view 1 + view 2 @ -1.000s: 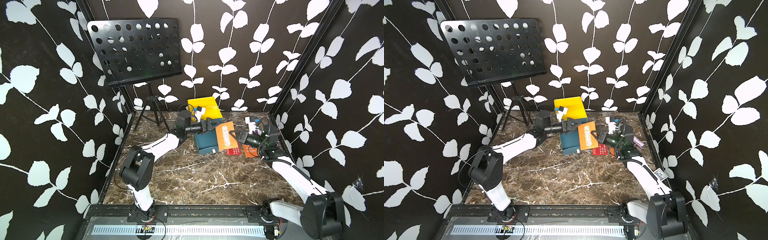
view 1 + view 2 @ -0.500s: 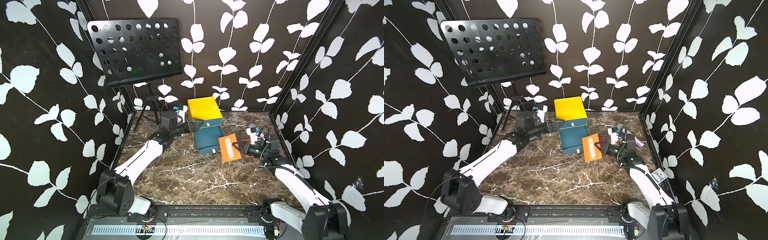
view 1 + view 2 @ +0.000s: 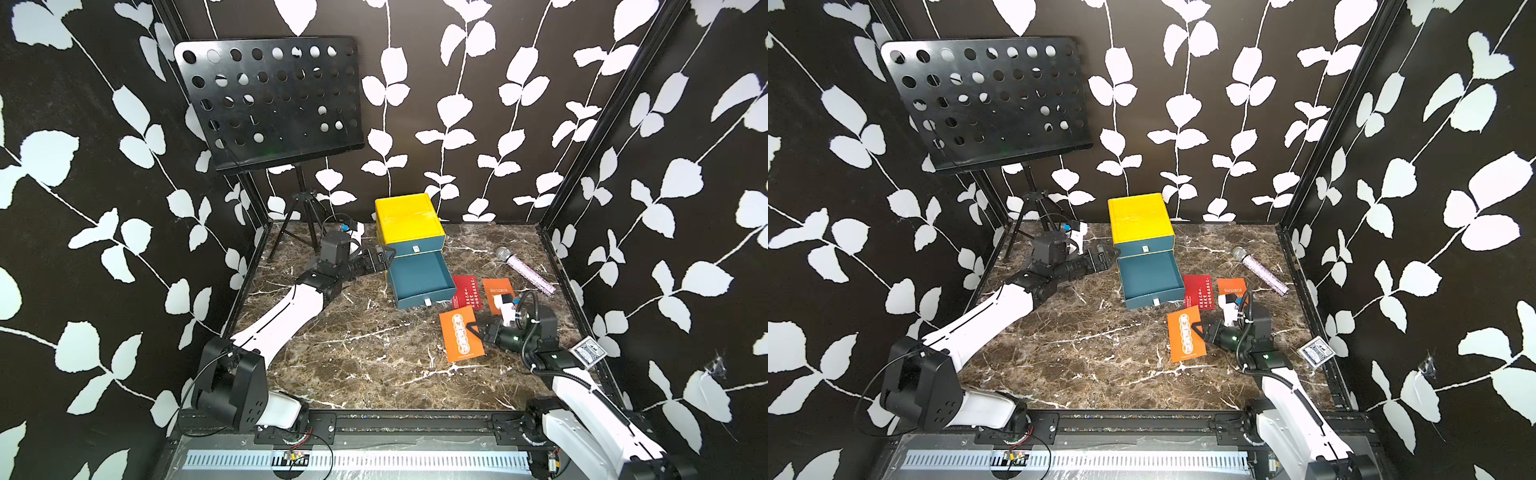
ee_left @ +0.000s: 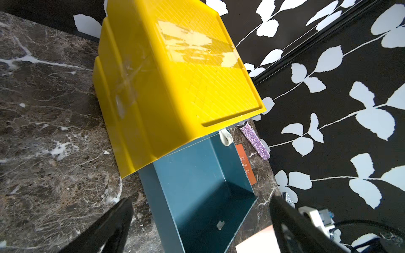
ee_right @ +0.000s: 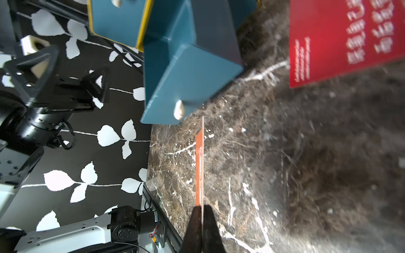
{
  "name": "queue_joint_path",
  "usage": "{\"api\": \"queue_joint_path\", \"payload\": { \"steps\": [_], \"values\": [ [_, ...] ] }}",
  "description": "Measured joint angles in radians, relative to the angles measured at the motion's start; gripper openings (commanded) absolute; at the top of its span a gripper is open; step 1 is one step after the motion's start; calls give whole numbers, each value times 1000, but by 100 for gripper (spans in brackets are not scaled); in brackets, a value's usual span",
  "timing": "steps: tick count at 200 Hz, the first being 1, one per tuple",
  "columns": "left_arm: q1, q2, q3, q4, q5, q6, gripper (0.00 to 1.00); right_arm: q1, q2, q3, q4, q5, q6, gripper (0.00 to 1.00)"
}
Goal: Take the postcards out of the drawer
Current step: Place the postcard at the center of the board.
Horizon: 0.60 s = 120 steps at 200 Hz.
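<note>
Near drawer (image 3: 420,277) front: orange postcard (image 3: 460,338) clamped by edge in R gripper (image 3: 471,328); L gripper (image 3: 385,254) spread wide

The dark marble tabletop (image 3: 353,353) carries a yellow-topped teal box (image 3: 409,216) near its back edge, with the box's drawer (image 3: 419,276) pulled out over the surface. Just beside the drawer lie a red postcard (image 3: 466,291) and an orange postcard (image 3: 492,287), both flat. A glittery purple microphone (image 3: 528,270), a music stand's tripod (image 3: 299,224) and a pack of playing cards (image 3: 588,351) stand apart from them.
</note>
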Motion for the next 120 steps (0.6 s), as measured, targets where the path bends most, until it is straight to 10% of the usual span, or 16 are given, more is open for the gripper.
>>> {"api": "queue_joint_path", "payload": {
  "steps": [120],
  "values": [
    [2,-79,-77,-6,-145,24,99,110,189,-108,191,183,76,0]
  ]
}}
